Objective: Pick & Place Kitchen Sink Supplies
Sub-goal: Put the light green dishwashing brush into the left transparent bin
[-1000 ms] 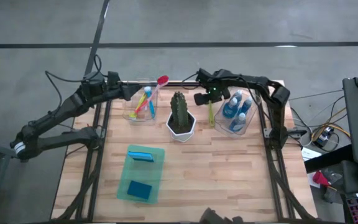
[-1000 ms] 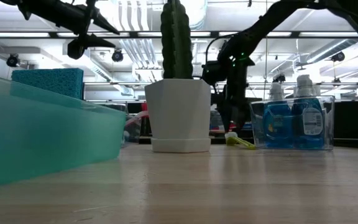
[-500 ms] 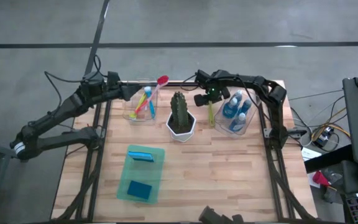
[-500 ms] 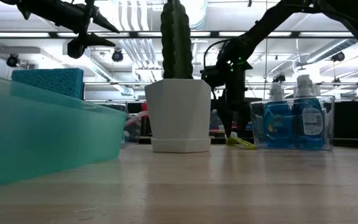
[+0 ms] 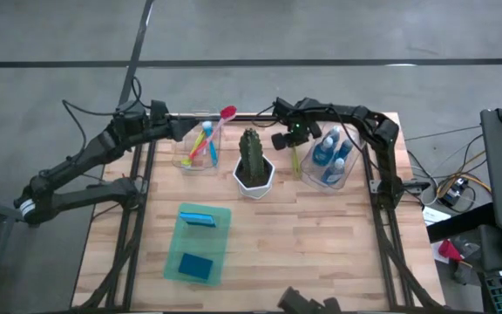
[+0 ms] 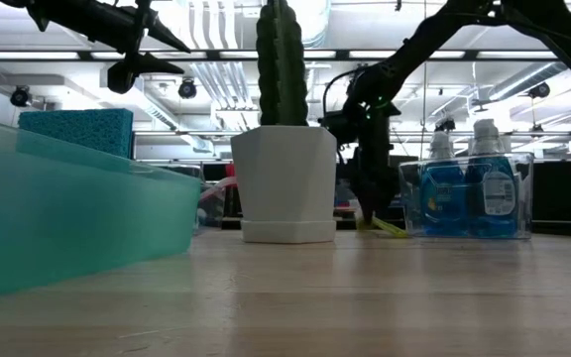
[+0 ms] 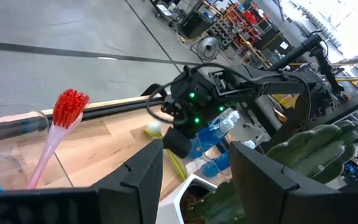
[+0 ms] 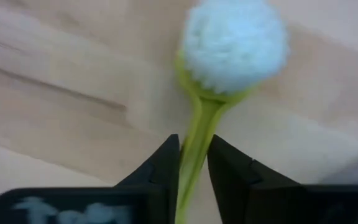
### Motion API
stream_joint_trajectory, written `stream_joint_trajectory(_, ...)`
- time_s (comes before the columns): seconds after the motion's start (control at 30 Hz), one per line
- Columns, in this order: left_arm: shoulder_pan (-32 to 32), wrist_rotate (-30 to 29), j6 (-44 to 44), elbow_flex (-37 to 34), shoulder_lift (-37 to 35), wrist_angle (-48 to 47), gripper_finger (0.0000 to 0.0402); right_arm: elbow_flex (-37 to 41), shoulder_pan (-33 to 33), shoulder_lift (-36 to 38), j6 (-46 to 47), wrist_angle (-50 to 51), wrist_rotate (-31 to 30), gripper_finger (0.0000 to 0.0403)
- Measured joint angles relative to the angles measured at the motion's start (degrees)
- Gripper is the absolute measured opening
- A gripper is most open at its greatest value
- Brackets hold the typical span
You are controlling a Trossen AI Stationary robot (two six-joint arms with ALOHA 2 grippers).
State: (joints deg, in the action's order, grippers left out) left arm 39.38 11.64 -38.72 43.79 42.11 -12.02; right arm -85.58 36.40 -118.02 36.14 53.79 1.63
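A yellow-green brush [image 5: 295, 162] with a white bristle head [image 8: 235, 43] lies flat on the wooden table between the cactus pot [image 5: 253, 174] and the clear bin of blue bottles [image 5: 329, 159]. My right gripper [image 8: 193, 168] points down over it, shut on its handle. My left gripper [image 7: 194, 177] hangs open and empty above the clear bin [image 5: 197, 150] that holds pink and blue brushes at the far left. My right gripper pinches the brush's thin handle [image 8: 194, 146] between its two fingers, just behind the bristle head. The fingers come from above, pointing down, one on each side of the handle. The brush lies on the table [image 8: 73, 124].
The green cactus [image 6: 284, 69] in its white pot stands close beside the right gripper [image 6: 370, 213]. A red-headed brush [image 7: 70, 106] sticks out of the left bin. The green tray [image 5: 220, 253] near the front holds two blue sponges [image 5: 198, 218].
My right gripper has shut its fingers around the yellow-green brush's handle while staying over the same spot. The brush has stayed on the table.
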Motion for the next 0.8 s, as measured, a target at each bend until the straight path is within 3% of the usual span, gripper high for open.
stream_joint_trajectory(0.17,0.0,0.1,0.0,0.0,0.0,0.0,0.0177,-3.3,0.0,0.6,-0.7,-0.3,0.1,0.0043)
stream_joint_trajectory(0.37,0.0,0.1,-0.2,0.0,0.0,0.0,0.0177,-9.1,0.1,0.8,-1.0,0.2,-0.1,0.0049)
stream_joint_trajectory(0.8,0.0,1.0,-0.1,0.0,0.0,0.0,0.0177,-33.6,-0.3,1.0,-3.5,0.3,-2.3,0.0048)
